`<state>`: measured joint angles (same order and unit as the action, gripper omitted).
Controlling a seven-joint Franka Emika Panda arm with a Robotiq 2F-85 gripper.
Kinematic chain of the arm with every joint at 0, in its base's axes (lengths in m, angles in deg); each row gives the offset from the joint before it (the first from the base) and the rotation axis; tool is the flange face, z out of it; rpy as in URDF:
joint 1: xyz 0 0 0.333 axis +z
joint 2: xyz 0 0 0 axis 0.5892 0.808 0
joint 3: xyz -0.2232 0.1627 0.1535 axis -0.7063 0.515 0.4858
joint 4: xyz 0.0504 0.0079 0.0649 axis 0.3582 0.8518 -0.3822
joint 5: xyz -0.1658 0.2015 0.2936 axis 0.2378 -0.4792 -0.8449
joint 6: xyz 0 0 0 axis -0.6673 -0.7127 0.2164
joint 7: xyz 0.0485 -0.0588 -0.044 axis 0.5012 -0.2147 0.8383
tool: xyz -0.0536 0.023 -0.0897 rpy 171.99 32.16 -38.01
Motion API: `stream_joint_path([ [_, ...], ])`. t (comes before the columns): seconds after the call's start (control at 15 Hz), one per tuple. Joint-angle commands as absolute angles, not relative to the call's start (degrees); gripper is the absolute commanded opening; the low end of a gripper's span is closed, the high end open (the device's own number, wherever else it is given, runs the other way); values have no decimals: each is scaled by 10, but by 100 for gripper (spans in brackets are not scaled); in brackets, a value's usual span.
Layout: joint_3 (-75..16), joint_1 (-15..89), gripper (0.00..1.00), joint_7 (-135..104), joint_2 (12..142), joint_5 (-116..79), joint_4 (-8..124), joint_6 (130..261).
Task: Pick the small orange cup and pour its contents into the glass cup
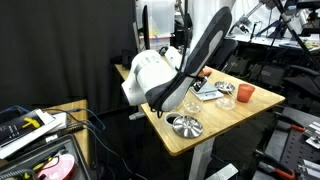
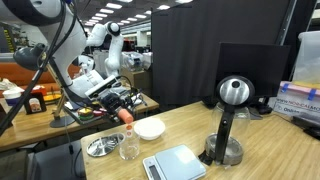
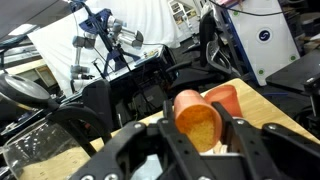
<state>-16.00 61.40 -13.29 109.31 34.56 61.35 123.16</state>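
Note:
My gripper (image 3: 196, 140) is shut on the small orange cup (image 3: 197, 120). The cup is tipped towards the camera, with yellowish grains showing inside it. In an exterior view the gripper (image 2: 124, 110) holds this cup (image 2: 127, 116) just above the glass cup (image 2: 129, 143), a short clear tumbler standing on the wooden table (image 2: 250, 165). In the wrist view the glass (image 3: 38, 155) kettle shows at the lower left. The bigger orange cup (image 3: 224, 100) stands behind the held one and also shows in an exterior view (image 1: 245, 92).
A metal bowl (image 2: 102, 146) sits beside the glass and also shows in an exterior view (image 1: 186, 126). A white bowl (image 2: 150, 128), a flat scale (image 2: 175, 163) and the glass kettle with a black handle (image 2: 231, 120) are on the table. Cluttered benches surround it.

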Motion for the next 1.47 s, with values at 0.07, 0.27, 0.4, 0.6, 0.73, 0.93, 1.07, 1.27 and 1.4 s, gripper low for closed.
stream_joint_path([
  [0.07, -145, 616, 16, -106, 1110, 383, 601, 1187],
  [0.27, -137, 616, 16, -97, 1113, 394, 605, 1171],
  [0.4, -132, 615, 16, -95, 1116, 398, 606, 1165],
  [0.6, -129, 614, 16, -96, 1119, 398, 606, 1160],
  [0.73, -127, 612, 16, -97, 1119, 394, 606, 1158],
  [0.93, -125, 606, 16, -101, 1120, 388, 606, 1164],
  [1.07, -125, 601, 16, -104, 1124, 380, 602, 1168],
  [1.27, -125, 592, 16, -102, 1132, 377, 593, 1173],
  [1.4, -126, 588, 16, -100, 1138, 379, 586, 1176],
])
